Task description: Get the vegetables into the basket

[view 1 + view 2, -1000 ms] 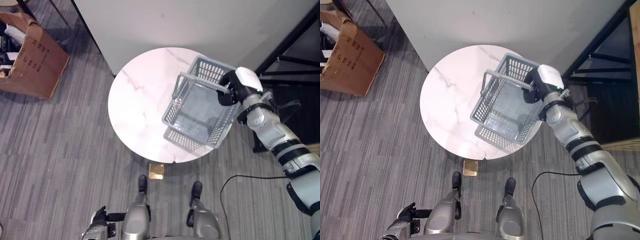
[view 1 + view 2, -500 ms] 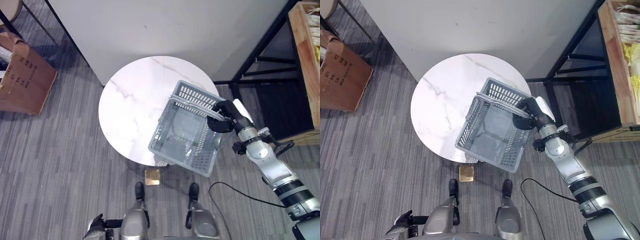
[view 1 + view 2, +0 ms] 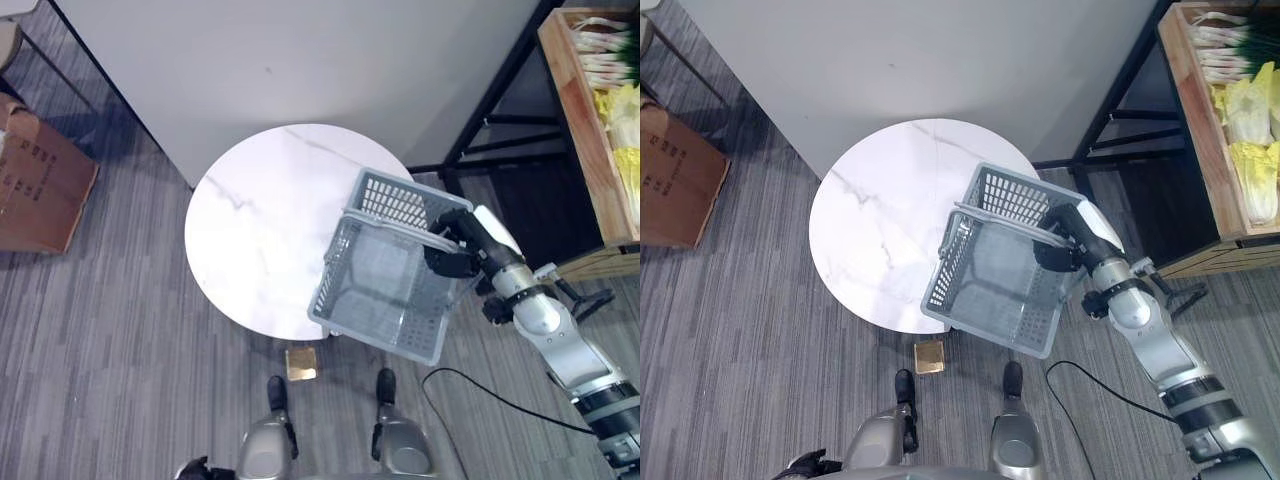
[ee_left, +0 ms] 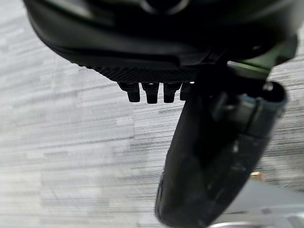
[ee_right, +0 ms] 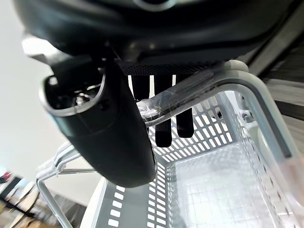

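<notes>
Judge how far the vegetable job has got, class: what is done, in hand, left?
Done: the right robot hand has gripped the grey basket by its handle. In hand: the basket is carried, partly over the round table. Left: the basket is empty; the vegetables lie in the wooden crate.

Head eyes: both looked straight down from high up, side by side, and shared the round table (image 3: 260, 230), the grey basket (image 3: 385, 290) and the wooden crate (image 3: 1215, 130).
Left wrist: looked past the left hand (image 4: 209, 156) at the carpet (image 4: 71, 142), very close.
Right wrist: looked past the right hand (image 5: 118, 137) into the basket, very close.
</notes>
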Available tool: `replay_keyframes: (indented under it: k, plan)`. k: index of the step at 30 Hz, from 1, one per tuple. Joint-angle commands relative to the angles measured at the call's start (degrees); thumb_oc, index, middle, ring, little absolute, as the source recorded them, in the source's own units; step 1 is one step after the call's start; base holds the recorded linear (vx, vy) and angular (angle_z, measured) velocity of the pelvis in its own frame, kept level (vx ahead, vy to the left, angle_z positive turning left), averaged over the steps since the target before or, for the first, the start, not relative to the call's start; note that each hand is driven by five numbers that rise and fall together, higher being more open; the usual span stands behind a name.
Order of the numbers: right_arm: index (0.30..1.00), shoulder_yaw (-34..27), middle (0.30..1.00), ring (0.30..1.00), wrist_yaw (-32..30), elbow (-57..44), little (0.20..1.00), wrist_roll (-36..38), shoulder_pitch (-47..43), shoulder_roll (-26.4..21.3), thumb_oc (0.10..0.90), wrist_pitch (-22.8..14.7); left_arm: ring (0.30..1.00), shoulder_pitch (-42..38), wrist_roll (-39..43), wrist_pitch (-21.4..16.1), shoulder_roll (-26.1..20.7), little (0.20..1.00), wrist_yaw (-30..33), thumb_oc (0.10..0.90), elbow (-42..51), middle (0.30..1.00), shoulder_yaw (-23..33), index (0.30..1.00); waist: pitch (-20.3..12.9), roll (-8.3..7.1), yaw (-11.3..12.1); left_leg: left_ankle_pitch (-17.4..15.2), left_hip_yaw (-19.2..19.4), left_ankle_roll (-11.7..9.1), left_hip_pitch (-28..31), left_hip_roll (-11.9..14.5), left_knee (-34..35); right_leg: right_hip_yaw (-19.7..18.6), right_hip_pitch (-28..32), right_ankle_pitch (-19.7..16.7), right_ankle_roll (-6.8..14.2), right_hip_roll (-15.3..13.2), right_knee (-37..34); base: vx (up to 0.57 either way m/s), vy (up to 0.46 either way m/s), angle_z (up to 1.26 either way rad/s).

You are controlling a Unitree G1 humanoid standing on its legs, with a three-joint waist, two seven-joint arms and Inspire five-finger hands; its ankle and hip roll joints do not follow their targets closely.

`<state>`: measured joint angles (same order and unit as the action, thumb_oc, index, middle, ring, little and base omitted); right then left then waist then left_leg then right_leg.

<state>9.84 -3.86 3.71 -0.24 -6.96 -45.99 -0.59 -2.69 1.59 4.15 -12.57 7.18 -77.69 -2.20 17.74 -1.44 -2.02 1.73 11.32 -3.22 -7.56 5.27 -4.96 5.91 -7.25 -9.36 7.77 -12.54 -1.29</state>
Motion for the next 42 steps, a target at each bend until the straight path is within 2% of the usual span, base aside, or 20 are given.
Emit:
replay_keyframes:
  k: [1,2,3,6,7,8,9,11,13,14,19,27,28,29,30,31,33,35,38,42]
  plan:
    - [0.300,-9.8,0.300,0.300,-5.9,-9.5,0.300,-1.8,-6.1,-0.9,0.400,-8.3,1.000,0.1,-6.7,0.0,-3.6,1.000,2.0,0.900,-1.0,1.000,-2.9,1.000,-1.1,-2.73,-1.9,-5.9,-0.7,0.2,2.0,-0.4,-2.7,-1.5,-4.4,-1.4,6.3,-5.3,5.8,-0.14,0.300,-0.16]
    - [0.300,-11.3,0.300,0.300,-7.0,-9.4,0.300,-2.6,-4.4,-0.3,0.400,-8.4,1.000,-0.7,-6.1,-0.4,-3.6,1.000,2.2,0.900,-0.2,1.000,-3.2,1.000,-0.8,-3.09,-3.0,-5.8,0.5,0.6,2.1,-1.3,-1.9,-2.1,-5.2,-5.1,7.1,-6.0,4.7,-0.21,0.315,-0.27]
    - [0.300,-12.2,0.300,0.300,-7.7,-9.1,0.300,-3.6,-3.6,0.1,0.400,-7.9,1.000,-1.1,-5.3,-0.7,-3.7,1.000,2.1,0.900,1.3,1.000,-3.6,1.000,-0.5,-2.57,-3.4,-5.8,1.9,0.9,1.9,-0.8,-1.8,-1.4,-6.2,-6.2,7.0,-6.5,3.8,-0.21,0.226,-0.34]
    - [0.300,-13.3,0.300,0.300,-8.3,-8.5,0.300,-4.4,-2.9,-0.3,0.400,-8.2,1.000,-1.1,-5.7,-1.4,-4.1,1.000,1.5,0.900,3.7,1.000,-5.1,1.000,-0.6,-1.54,-2.9,-5.1,4.4,1.4,1.4,0.5,-1.3,3.5,-5.5,-1.1,5.7,-6.4,6.3,-0.17,0.186,-1.01]
    - [0.300,-12.7,0.300,0.300,-8.6,-8.3,0.300,-4.6,-3.4,-0.8,0.400,-8.7,1.000,-0.5,-5.2,-1.4,-4.7,1.000,1.4,0.900,4.5,1.000,-4.9,1.000,-1.6,-0.71,-1.6,-4.8,7.4,1.4,1.7,1.6,-0.1,8.3,-2.5,4.4,4.7,-5.9,11.2,-0.12,0.194,-1.32]
    - [0.300,-12.6,0.300,0.300,-8.6,-8.3,0.300,-4.6,-3.4,-0.8,0.400,-8.7,1.000,-0.4,-5.2,-1.4,-4.7,1.000,1.4,0.900,4.6,1.000,-4.9,1.000,-1.5,-0.72,-1.6,-4.9,7.5,1.3,1.9,1.6,-0.1,8.2,-2.4,4.8,4.7,-5.9,11.5,-0.16,0.206,-1.70]
    - [0.300,-11.7,0.300,0.300,-8.5,-8.2,0.300,-4.6,-4.1,-0.7,0.400,-9.0,1.000,0.3,-4.9,-1.4,-5.0,1.000,1.5,0.900,4.8,1.000,-4.6,1.000,-2.1,-0.48,-0.4,-4.1,9.9,1.7,1.7,2.1,0.7,10.1,-0.5,7.4,4.0,-5.9,15.2,-0.12,0.074,-1.38]
    - [0.300,-10.3,0.300,0.300,-8.3,-8.2,0.300,-5.1,-5.4,-1.1,0.400,-9.1,1.000,1.1,-4.3,-1.3,-5.3,1.000,2.0,0.900,4.6,1.000,-4.0,1.000,-3.0,-0.60,0.8,-3.5,12.6,1.7,1.2,2.7,0.7,11.0,1.6,9.1,3.6,-5.4,17.5,-0.13,0.031,-1.12]
    - [0.300,-9.6,0.300,0.300,-8.2,-8.1,0.300,-5.2,-5.9,-0.8,0.400,-9.0,1.000,1.3,-4.2,-1.2,-5.2,1.000,1.7,0.900,4.1,1.000,-3.6,1.000,-3.4,-1.40,1.8,-3.0,15.1,1.1,0.9,3.3,0.1,12.8,4.6,9.6,3.7,-4.7,13.8,-0.05,-0.101,-1.19]
    - [0.300,-9.6,0.300,0.300,-8.0,-8.6,0.300,-4.8,-5.9,-0.9,0.400,-9.0,1.000,1.9,-4.2,-1.0,-4.7,1.000,0.7,0.900,3.4,1.000,-2.9,1.000,-3.7,-1.58,2.1,-2.1,17.6,0.1,1.0,4.4,0.1,15.3,5.4,9.4,4.0,-3.9,8.7,-0.01,-0.182,-1.09]
    - [0.300,-11.7,0.300,0.300,-7.7,-10.1,0.300,-5.4,-3.7,-3.0,0.400,-8.9,1.000,1.5,-4.8,-0.7,-3.4,1.000,0.5,0.900,2.0,1.000,-2.5,1.000,-3.0,-0.27,0.1,0.3,18.7,-2.4,0.8,7.1,-0.7,14.4,5.7,10.1,3.0,-0.9,3.9,0.00,-0.199,-0.47]
    - [0.300,-17.5,0.300,0.300,-8.6,-10.5,0.300,-9.0,2.7,-7.4,0.400,-8.7,1.000,1.4,-3.8,-0.8,-1.7,1.000,1.8,0.900,2.1,1.000,-1.4,1.000,-1.9,2.77,-2.3,4.0,19.3,-6.2,2.0,11.3,-1.0,12.1,6.2,12.0,0.5,3.3,2.4,0.02,-0.190,-0.14]
    - [0.300,-18.8,0.300,0.300,-9.2,-10.3,0.300,-10.0,4.4,-7.9,0.400,-8.7,1.000,1.6,-3.2,-1.2,-1.7,1.000,2.6,0.900,2.9,1.000,-0.7,1.000,-1.4,2.67,-2.7,3.2,17.6,-6.6,2.1,12.3,-4.2,11.0,6.7,12.7,-0.4,4.4,1.9,-0.01,-0.267,-0.34]
    - [0.300,-19.2,0.300,0.300,-9.7,-9.5,0.300,-10.5,4.9,-8.5,0.400,-8.9,1.000,1.7,-0.6,-2.1,-1.4,1.000,5.0,0.900,4.4,1.000,0.4,1.000,-0.2,2.46,-1.3,3.2,9.4,-5.6,0.4,10.1,-7.0,9.1,6.1,12.2,-1.5,5.1,1.9,-0.01,-0.194,-0.49]
    - [0.300,-18.9,0.300,0.300,-10.2,-9.0,0.300,-10.4,4.9,-8.5,0.400,-9.2,1.000,1.8,1.0,-2.7,-1.2,1.000,6.2,0.900,5.0,1.000,1.0,1.000,-0.1,2.36,-0.4,2.0,3.6,-5.0,-0.4,7.4,-5.5,7.9,5.6,12.1,-1.4,5.3,2.0,-0.05,-0.045,-0.67]
    - [0.300,-18.9,0.300,0.300,-10.2,-9.0,0.300,-10.4,4.9,-8.6,0.400,-9.3,1.000,1.8,1.0,-2.7,-1.2,1.000,6.2,0.900,5.0,1.000,1.0,1.000,-0.1,2.34,-0.6,2.0,3.5,-4.9,-0.4,7.3,-5.4,8.0,5.6,12.2,-1.4,5.2,2.0,0.03,-0.020,-0.83]
    - [0.300,-17.5,0.300,0.300,-10.7,-7.6,0.300,-10.1,3.8,-8.4,0.400,-9.6,1.000,1.7,4.3,-3.6,-1.0,1.000,8.6,0.900,6.2,1.000,2.1,1.000,-0.2,1.86,1.2,0.7,-7.4,-3.9,-2.1,3.0,-2.5,4.4,4.1,11.9,-1.3,6.1,2.5,0.07,-0.060,-0.85]
    - [0.300,-16.3,0.300,0.300,-11.1,-5.8,0.300,-10.0,2.3,-8.3,0.400,-9.3,1.000,1.8,6.7,-3.9,-1.0,1.000,8.6,0.900,6.6,1.000,2.4,1.000,-0.6,1.39,2.2,1.7,-14.1,-3.7,-3.3,1.9,-0.1,1.1,3.1,11.5,-1.1,6.8,2.6,0.09,-0.032,-0.70]
    - [0.300,-14.7,0.300,0.300,-11.7,-4.6,0.300,-10.0,0.0,-7.4,0.400,-9.3,1.000,1.4,8.0,-4.8,-1.3,1.000,9.5,0.900,8.5,1.000,1.7,1.000,-1.1,1.46,3.3,3.2,-20.3,-3.9,-4.7,-0.1,2.5,-2.3,2.3,11.2,-0.6,7.4,2.6,0.09,0.080,-1.08]
    - [0.300,-14.4,0.300,0.300,-11.5,-3.9,0.300,-10.6,0.7,-6.0,0.400,-9.0,1.000,1.3,7.8,-4.9,-1.7,1.000,10.3,0.900,8.4,1.000,2.0,1.000,-1.3,1.19,3.0,1.9,-18.7,-2.7,-3.9,-1.9,2.2,-5.4,1.2,11.2,0.3,6.3,4.0,0.04,0.224,-0.45]
